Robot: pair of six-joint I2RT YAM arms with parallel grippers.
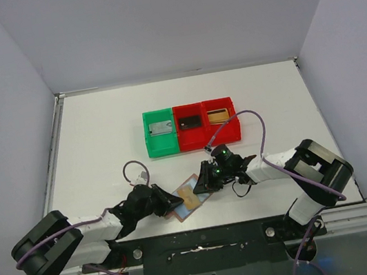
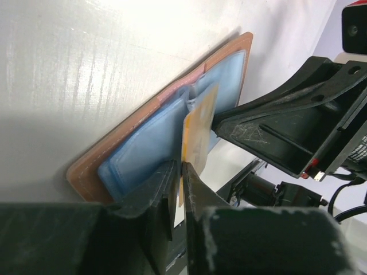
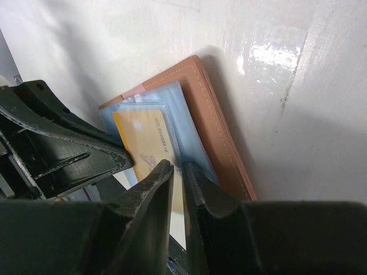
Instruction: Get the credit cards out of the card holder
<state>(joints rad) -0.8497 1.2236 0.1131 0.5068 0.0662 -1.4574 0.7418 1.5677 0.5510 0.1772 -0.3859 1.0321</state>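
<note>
Holder [image 2: 143, 146] lies open on the table [image 1: 99, 137], lower middle of the top view, brown outside down, light-blue lining up. A yellow card [image 2: 198, 134] sits in a clear pocket of the lining. In the left wrist view it is lifted partly off the lining, with its near edge toward the camera.

Left arm stretches low from the lower left of the top view, reaching right. Left gripper [image 2: 181, 172] is at the holder's left end. Its jaws are nearly together with the card's edge in the thin slit between them. Can't tell if they pinch it or just flank it.

Right arm comes in from the lower right, elbow bent, forearm pointing left. Right gripper [image 3: 178, 172] is at the holder's right end, facing the left one, with the holder between them. Its jaws show a narrow gap over the lining by the brown edge. Gripping or not, can't tell. In the left wrist view one right finger touches the lining beside the card.

Green bin [image 1: 149, 139] and two red bins [image 1: 208, 140] stand in a row in the upper middle, well apart from the holder, each with something small inside.
</note>
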